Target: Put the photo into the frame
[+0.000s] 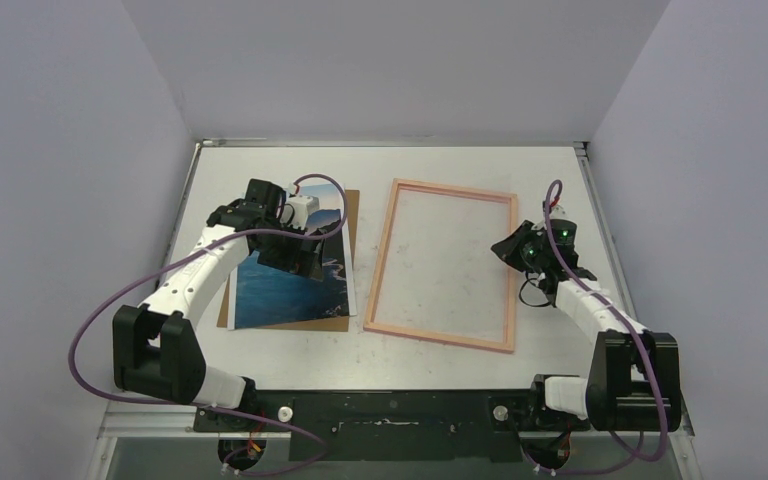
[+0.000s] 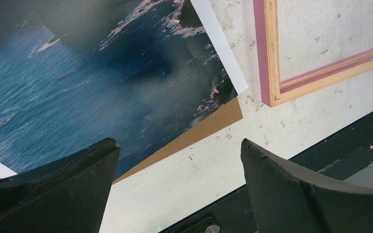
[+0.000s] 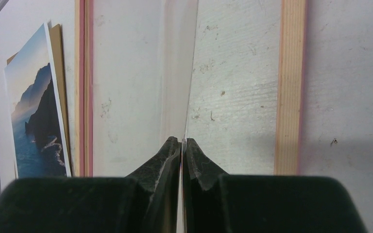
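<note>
The photo (image 1: pixel 290 285) lies face up on a brown backing board (image 1: pixel 352 212) at the left of the table. It also shows in the left wrist view (image 2: pixel 102 73). The pink frame (image 1: pixel 390 240) lies flat to its right. My left gripper (image 1: pixel 300 258) hovers open and empty over the photo's right part; in its own view (image 2: pixel 179 150) the jaws stand wide over the board's corner (image 2: pixel 213 121). My right gripper (image 1: pixel 515 250) sits at the frame's right rail (image 3: pixel 291 87). It (image 3: pixel 183 141) is shut on the edge of a thin clear sheet (image 3: pixel 190 73) standing tilted over the frame's opening.
White walls close in the table on three sides. A black base bar (image 1: pixel 390 410) with both arm mounts runs along the near edge. The frame's near-left corner (image 2: pixel 272 58) lies close to the photo's corner. The photo and board show beyond the frame's left rail (image 3: pixel 85 73).
</note>
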Robot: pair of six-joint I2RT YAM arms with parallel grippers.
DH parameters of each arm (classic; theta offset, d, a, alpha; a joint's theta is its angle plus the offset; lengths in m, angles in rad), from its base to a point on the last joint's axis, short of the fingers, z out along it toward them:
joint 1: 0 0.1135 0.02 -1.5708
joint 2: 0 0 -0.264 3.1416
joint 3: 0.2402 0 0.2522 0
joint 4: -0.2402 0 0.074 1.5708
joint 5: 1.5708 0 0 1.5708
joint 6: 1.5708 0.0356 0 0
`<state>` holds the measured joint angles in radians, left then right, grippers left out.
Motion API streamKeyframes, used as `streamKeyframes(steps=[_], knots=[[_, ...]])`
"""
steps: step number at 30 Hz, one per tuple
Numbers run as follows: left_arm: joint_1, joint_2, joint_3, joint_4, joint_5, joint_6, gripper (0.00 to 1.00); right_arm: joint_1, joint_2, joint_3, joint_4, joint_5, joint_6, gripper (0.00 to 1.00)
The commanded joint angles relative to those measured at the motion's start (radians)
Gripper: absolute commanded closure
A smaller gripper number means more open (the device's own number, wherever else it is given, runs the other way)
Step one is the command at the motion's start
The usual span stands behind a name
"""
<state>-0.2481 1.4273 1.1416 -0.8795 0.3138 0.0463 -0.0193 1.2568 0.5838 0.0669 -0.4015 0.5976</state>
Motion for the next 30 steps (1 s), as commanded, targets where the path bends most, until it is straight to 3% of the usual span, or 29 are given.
streamKeyframes(steps=[1,7,13,23,28,30], knots=[[-0.007,0.002,0.012,0.018,0.012,0.013,0.04,-0.005,0.014,0.025,0.079,-0.002,-0.021,0.95],[-0.029,0.011,-0.032,0.096,0.039,0.004,0.04,-0.005,0.01,-0.011,0.116,-0.008,0.006,0.95],[-0.112,0.119,0.003,0.207,0.056,-0.055,0.0,-0.004,0.005,-0.024,0.136,-0.007,0.025,0.95],[-0.201,0.349,0.126,0.358,0.123,-0.159,0.36,-0.005,-0.009,-0.038,0.146,-0.002,0.039,0.95],[-0.231,0.412,0.174,0.4,0.135,-0.174,0.44,-0.005,-0.023,-0.041,0.142,0.001,0.039,0.95],[-0.239,0.437,0.184,0.409,0.137,-0.178,0.52,-0.005,-0.026,-0.042,0.14,0.001,0.038,0.95]])
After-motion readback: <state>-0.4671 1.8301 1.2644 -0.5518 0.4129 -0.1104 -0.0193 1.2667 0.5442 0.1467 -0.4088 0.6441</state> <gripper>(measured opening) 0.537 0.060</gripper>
